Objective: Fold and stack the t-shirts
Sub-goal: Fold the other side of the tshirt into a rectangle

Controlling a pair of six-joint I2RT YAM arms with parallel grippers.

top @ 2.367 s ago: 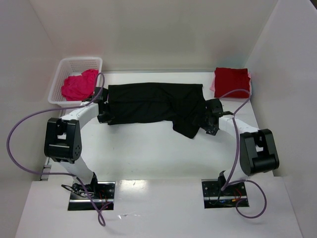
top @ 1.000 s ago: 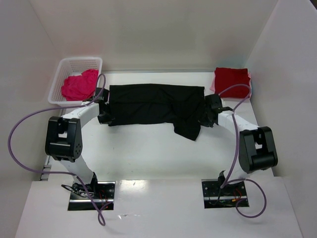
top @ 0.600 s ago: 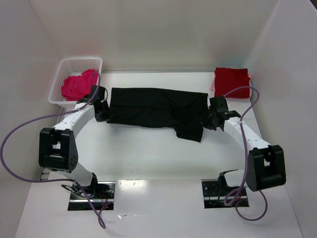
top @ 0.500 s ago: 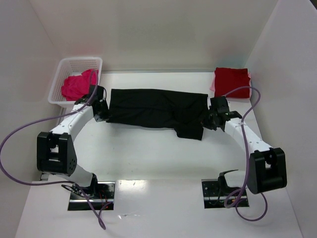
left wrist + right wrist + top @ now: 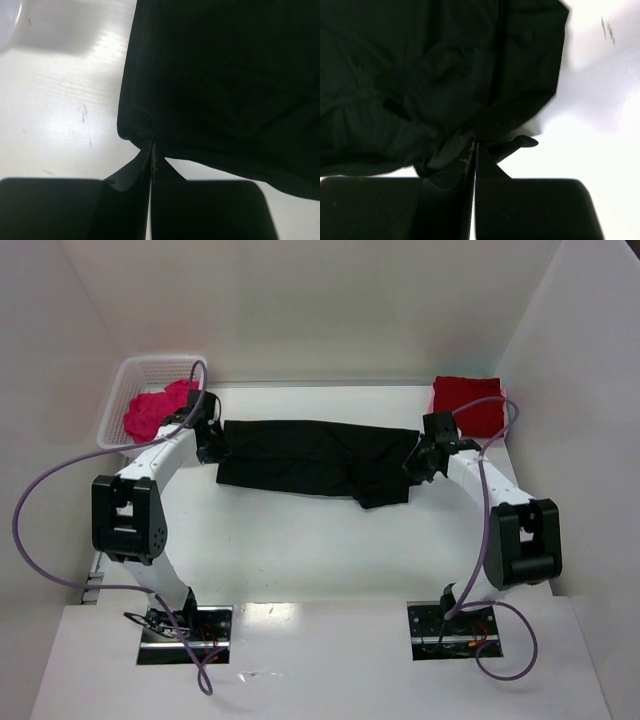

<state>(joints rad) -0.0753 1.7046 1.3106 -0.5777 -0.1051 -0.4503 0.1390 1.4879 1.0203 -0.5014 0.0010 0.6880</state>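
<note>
– Now, what is on the worktop (image 5: 300,540)?

– Item one: black t-shirt (image 5: 310,455). It is laid out as a long band across the middle, running left to right. A loose flap hangs toward the near side, close to its right end.

– Who has hold of it?

– Left tool (image 5: 212,438): fingers pressed together on the shirt's left end. Its wrist view shows a pinch of black cloth caught between them. Right tool (image 5: 420,457): likewise clamped tight, on the bunched right end.

– Is the cloth off the surface?

– The ends are gathered up at the fingers. Whether the middle lies flat, I cannot tell from here.

– Other shirts?

– Item two: dark red t-shirt (image 5: 468,405), folded flat in the far right corner, near the right tool. A purple cable loops over it.

– And the third?

– Item three: pink t-shirt (image 5: 155,412), crumpled inside the white mesh basket (image 5: 150,365), which stands in the far left corner, just beyond the left tool.
</note>
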